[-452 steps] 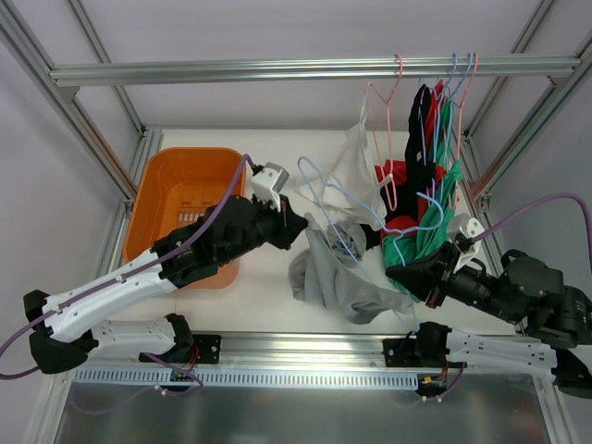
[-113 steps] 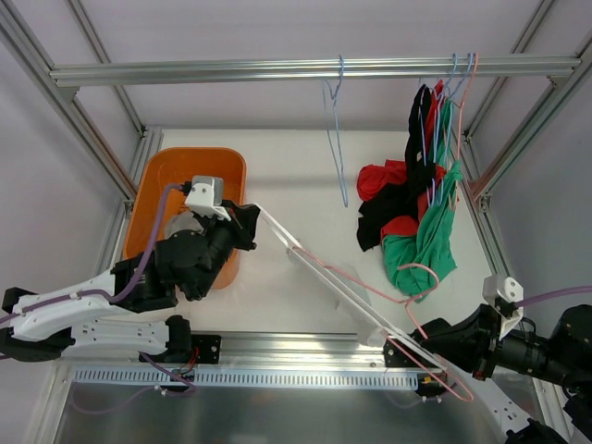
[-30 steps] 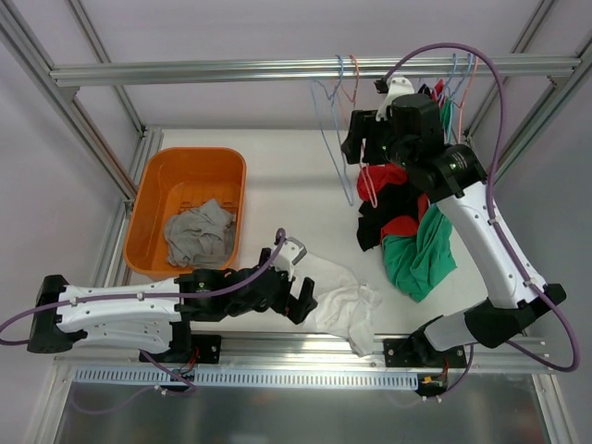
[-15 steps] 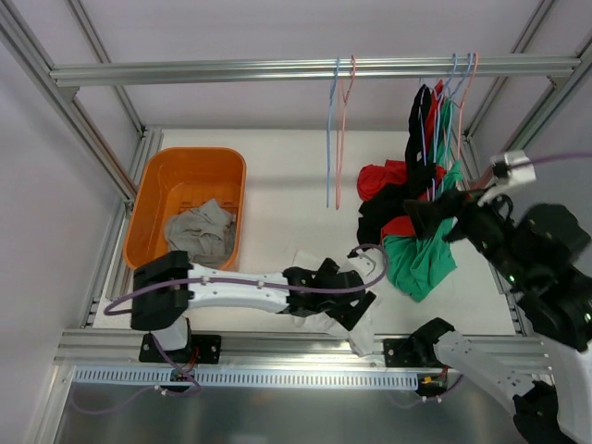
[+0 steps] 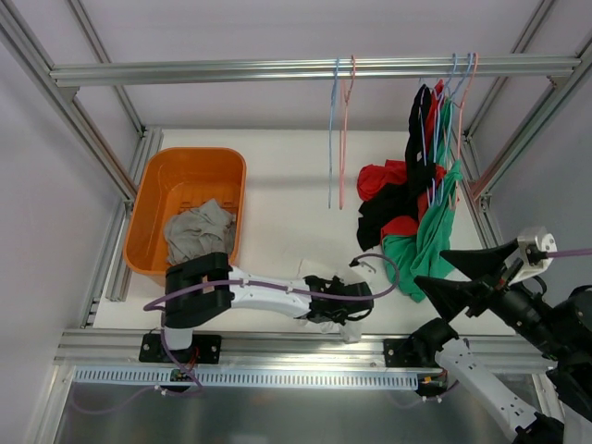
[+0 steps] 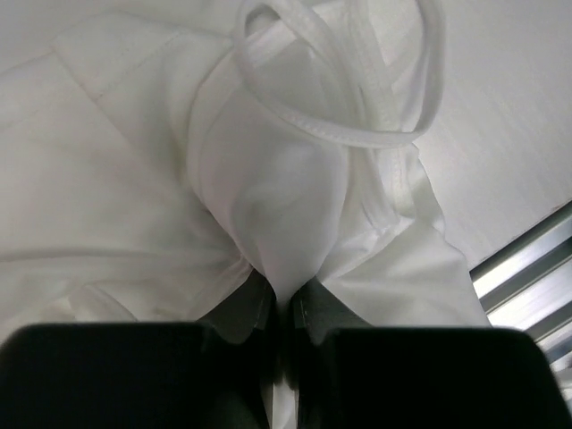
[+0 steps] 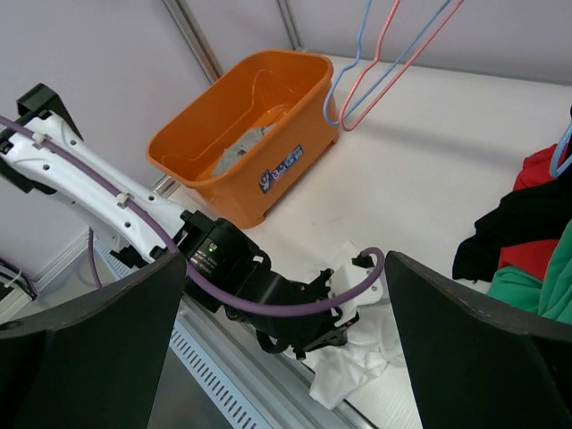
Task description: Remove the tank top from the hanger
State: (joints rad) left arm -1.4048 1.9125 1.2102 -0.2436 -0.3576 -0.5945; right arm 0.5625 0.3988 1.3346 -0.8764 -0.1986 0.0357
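— Tank top [image 6: 268, 197] position?
— Lies crumpled at 6 o'clock on table [image 5: 277, 194], off the hangers [image 5: 335, 139]. Sits pinched tight between left gripper [image 6: 284, 304] fingers.
— Right gripper [image 5: 460, 276]?
— Hovers at 4 o'clock, spread wide, gripping nothing.

Left arm [image 5: 268, 291] lay stretched low and rightward along the near edge, left gripper [image 5: 344, 308] pressed down, fingers [image 6: 234, 313] pinched tight on white tank top [image 6: 116, 197], right arm [image 5: 546, 324] stood raised at far right, right gripper [image 5: 462, 275] gaped wide, pointed leftward.
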